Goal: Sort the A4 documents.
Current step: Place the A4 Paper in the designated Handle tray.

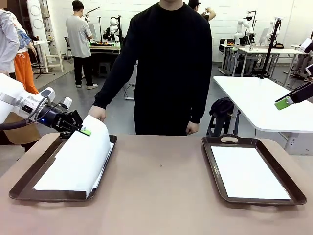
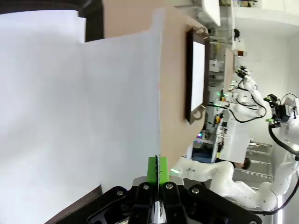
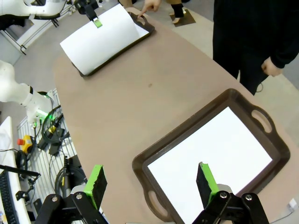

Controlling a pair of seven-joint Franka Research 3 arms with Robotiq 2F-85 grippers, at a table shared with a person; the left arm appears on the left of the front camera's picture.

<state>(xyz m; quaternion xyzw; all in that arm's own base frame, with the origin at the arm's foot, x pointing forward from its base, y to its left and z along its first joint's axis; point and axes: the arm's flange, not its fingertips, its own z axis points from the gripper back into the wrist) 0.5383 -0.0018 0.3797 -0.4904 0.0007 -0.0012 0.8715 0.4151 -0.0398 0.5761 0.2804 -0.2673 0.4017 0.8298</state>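
1. You see the lifted sheet [image 1: 85, 156], one of the A4 documents, on the left tray [image 1: 25, 182]. Its far edge is raised and curls over; its near part rests on the paper stack [image 1: 97, 177] below it.
2. You see the left gripper [image 1: 84, 130] pinched shut on that raised far edge, with a green pad on the paper's top corner. In the left wrist view the two green pads [image 2: 157, 169] are pressed together on the sheet's edge [image 2: 93, 116].
3. You see more white paper under the lifted sheet in the same tray, edges showing on the right side of the stack.
4. You see a second white sheet [image 1: 247, 172] lying flat inside the right tray [image 1: 214, 169], well apart from the left tray. The right wrist view has it straight below [image 3: 210, 163].
5. You see the right gripper [image 3: 149, 179] with jaws wide, nothing between them, hanging above the right tray's near end. In the front view its green tip [image 1: 282, 103] is up at the right edge, off the table.
6. You see the person's hand [image 1: 97, 113] touching the far end of the left tray, just beside the lifted sheet; in the right wrist view a finger [image 3: 148, 7] points down at the tray handle.
7. You see the person's other hand [image 1: 192, 128] hanging at the table's far edge, touching nothing.
8. You see bare brown table [image 1: 161, 191] between the two trays.
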